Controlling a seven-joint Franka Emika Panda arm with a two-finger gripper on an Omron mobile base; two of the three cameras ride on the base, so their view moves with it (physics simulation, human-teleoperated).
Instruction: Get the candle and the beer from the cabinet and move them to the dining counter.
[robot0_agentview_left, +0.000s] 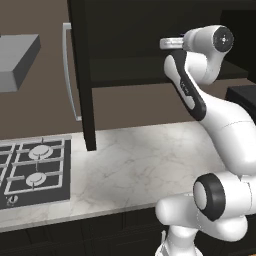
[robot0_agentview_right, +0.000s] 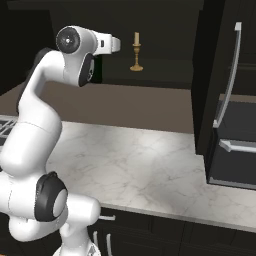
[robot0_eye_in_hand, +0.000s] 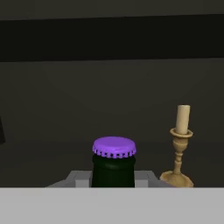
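Two things are to be moved and neither has left the cabinet (robot0_agentview_right: 220, 75) yet. Its doors hang open. In the hand view the beer (robot0_eye_in_hand: 113, 164) stands upright right at the gripper (robot0_eye_in_hand: 113, 183), which looks clenched around its neck. The candle (robot0_agentview_right: 136, 52) stands upright just beside it on the same shelf. Carrying both to the dining counter is left.

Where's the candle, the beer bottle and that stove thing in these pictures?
candle (robot0_eye_in_hand: 179, 148): hand view, on its gold stem below the wax.
beer (robot0_eye_in_hand: 113, 147): hand view, on the purple cap.
hob (robot0_agentview_left: 35, 170): left base view, on the grate between two burners.
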